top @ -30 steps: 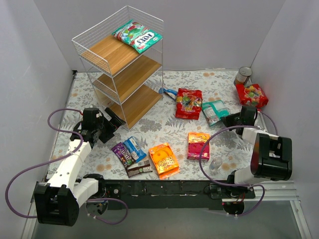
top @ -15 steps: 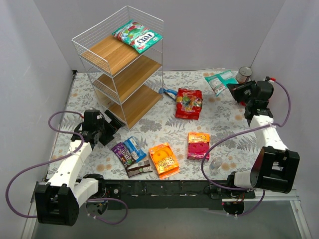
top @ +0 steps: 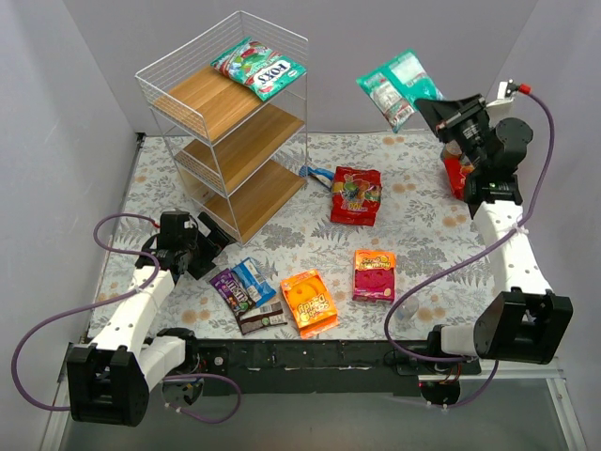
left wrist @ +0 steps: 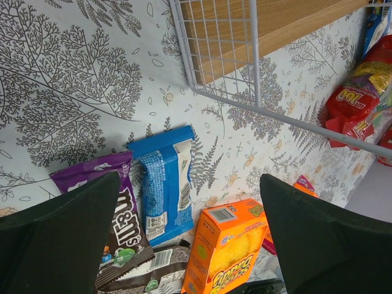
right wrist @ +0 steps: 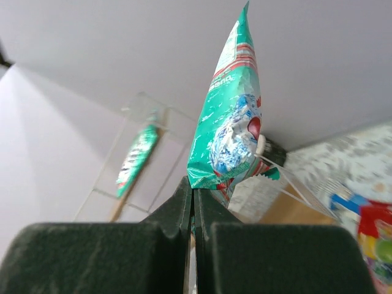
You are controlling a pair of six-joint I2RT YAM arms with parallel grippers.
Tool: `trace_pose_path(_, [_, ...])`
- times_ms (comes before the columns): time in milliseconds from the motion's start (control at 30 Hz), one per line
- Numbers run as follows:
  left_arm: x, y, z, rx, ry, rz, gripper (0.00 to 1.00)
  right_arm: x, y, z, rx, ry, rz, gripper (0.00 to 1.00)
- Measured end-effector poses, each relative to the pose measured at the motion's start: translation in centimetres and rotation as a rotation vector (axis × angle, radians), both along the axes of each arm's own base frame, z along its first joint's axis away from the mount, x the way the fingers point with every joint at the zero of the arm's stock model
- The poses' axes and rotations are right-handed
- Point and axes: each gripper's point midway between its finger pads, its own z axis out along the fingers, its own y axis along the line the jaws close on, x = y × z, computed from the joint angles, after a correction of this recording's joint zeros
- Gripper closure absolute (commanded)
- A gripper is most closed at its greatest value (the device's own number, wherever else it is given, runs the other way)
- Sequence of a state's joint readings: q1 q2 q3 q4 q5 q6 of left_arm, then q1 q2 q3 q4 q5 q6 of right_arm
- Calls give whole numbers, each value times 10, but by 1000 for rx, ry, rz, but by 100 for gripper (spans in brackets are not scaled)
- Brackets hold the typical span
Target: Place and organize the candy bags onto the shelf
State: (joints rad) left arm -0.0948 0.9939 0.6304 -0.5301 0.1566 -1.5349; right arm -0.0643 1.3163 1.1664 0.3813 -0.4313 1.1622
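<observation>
My right gripper (top: 434, 109) is shut on the edge of a teal-green candy bag (top: 398, 86) and holds it high in the air, right of the shelf (top: 225, 122); the bag stands up from the jaws in the right wrist view (right wrist: 228, 125). Another teal-green bag (top: 258, 67) lies on the shelf's top board. My left gripper (top: 211, 244) is open and empty, low over the table left of the purple (left wrist: 107, 214), blue (left wrist: 162, 184) and brown (top: 262, 318) packs. An orange bag (top: 309, 302), a pink-orange bag (top: 374, 274) and a red bag (top: 356, 195) lie on the table.
A second red bag (top: 456, 177) lies at the far right, partly behind my right arm. A small clear cup (top: 407, 310) stands near the front right. A blue packet (top: 318, 174) lies by the shelf's foot. Grey walls close in both sides.
My right gripper has lifted the teal-green bag off the table and carried it up and towards the back left. The left arm has barely moved.
</observation>
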Motion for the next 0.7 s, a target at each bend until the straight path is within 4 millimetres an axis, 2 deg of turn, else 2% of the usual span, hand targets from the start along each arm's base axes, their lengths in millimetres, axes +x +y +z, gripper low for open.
trace_pose_path(100, [0,0,0,0,1,0,2,-18,23,59,3,-173,82,99])
trace_pose_path(200, [0,0,0,1,0,2,2,-39,47,101,16,-300,168,99])
trace_pose_path(367, [0,1,0,6,-4,4,2,-64,101,141,30,-396,321,99])
trace_pose_path(433, [0,2,1,9,-8,6,2,-74,125,148,35,-412,377,99])
trace_pose_path(533, [0,3,1,13,-10,7,2,-86,155,147,46,-404,446,99])
trace_pose_path(700, [0,3,1,19,-12,3,2,-90,207,131,87,-337,513,99])
